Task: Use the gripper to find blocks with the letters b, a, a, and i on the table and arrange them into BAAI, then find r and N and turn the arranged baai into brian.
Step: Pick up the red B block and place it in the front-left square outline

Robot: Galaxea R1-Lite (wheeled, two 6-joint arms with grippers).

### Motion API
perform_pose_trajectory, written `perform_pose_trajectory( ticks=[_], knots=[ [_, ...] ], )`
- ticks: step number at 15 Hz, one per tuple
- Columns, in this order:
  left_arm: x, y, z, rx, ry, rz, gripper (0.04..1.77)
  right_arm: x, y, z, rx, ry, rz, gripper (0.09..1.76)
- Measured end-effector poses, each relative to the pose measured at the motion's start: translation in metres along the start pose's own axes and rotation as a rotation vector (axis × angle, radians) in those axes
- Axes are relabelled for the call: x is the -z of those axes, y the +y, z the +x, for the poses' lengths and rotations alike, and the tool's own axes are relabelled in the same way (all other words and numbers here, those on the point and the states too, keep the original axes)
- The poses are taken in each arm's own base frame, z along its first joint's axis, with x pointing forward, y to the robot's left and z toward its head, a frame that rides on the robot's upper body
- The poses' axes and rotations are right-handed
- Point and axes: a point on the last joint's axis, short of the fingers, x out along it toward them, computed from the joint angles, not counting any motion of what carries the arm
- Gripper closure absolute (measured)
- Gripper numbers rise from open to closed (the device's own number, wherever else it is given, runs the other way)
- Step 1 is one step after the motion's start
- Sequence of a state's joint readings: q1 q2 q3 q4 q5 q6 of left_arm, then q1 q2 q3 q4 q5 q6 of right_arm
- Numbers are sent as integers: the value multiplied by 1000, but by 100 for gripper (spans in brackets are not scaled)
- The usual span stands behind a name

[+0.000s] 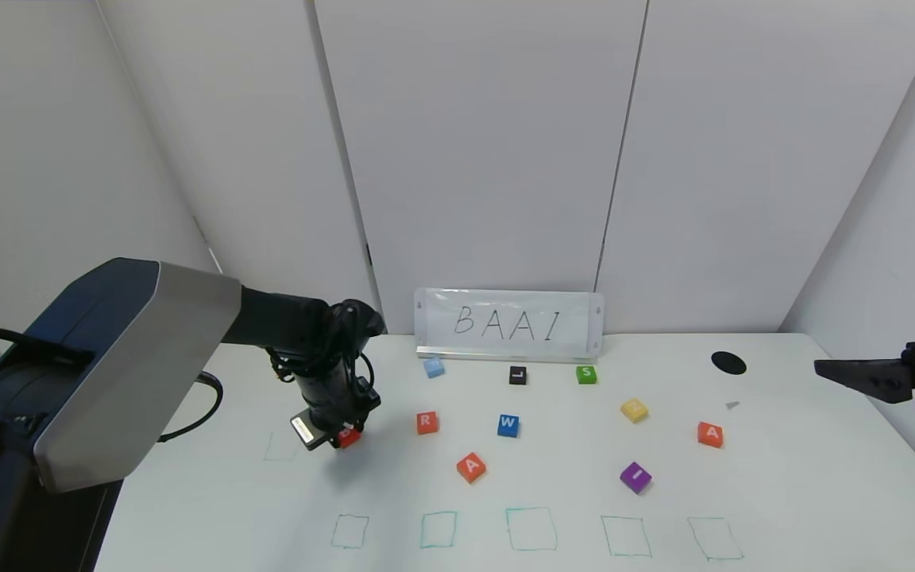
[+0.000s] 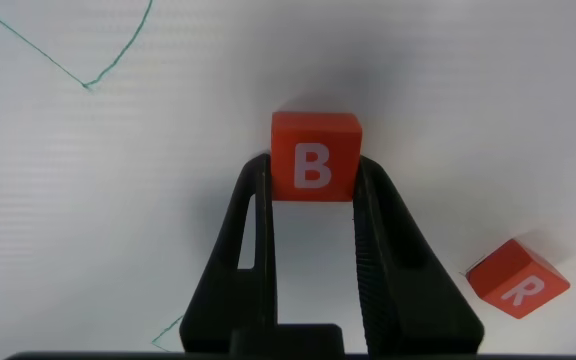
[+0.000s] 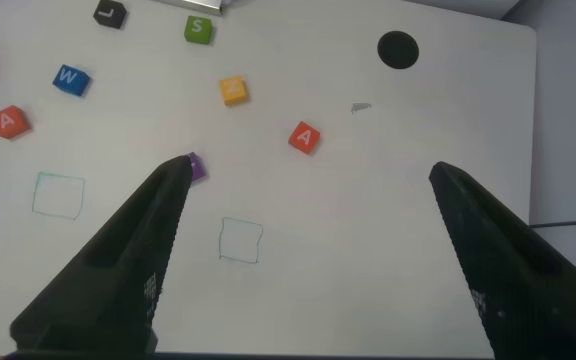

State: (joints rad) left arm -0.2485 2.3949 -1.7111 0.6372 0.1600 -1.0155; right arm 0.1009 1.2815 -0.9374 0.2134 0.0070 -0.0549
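The left gripper is down on the table, its two black fingers closed narrow on the orange-red B block, one pad on each side face with the white letter showing between them. In the head view this happens on the left part of the tabletop, above the row of teal squares drawn along the near edge, with the R block just beside to the right. The grip looks square and centred, so the step in hand — carrying B to its place in the row — should begin with a straight lift, high enough to clear the table before any sideways travel; dragging would risk twisting the cube in the pads. The leftmost square seems the natural spot for the first letter, and the block is best set down flat with the B reading upright, as on the BAAI sign at the back. The other pieces wait untouched: one A block near the middle, a second A block far to the right, and the purple I block between them. The right gripper hangs idle off the table's right edge, its fingers spread wide — holding nothing.
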Motion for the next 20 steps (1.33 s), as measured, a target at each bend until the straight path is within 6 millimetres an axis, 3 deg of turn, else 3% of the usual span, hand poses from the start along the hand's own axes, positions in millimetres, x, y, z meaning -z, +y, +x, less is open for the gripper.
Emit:
perform_pose_trajectory(
  ticks=[7,11,16,20],
  knots=[
    [11,12,-28,-14,14,173,130,0,2,0,-6,0,-6,14],
    [32,26,-40,-21,40,342,130,1,5,-1,-12,1,-13,14],
    [62,42,-36,27,13,487,130,2,6,-2,-20,0,-17,14],
    [85,62,-44,22,29,622,130,4,9,-3,-30,1,-23,14]
  ],
)
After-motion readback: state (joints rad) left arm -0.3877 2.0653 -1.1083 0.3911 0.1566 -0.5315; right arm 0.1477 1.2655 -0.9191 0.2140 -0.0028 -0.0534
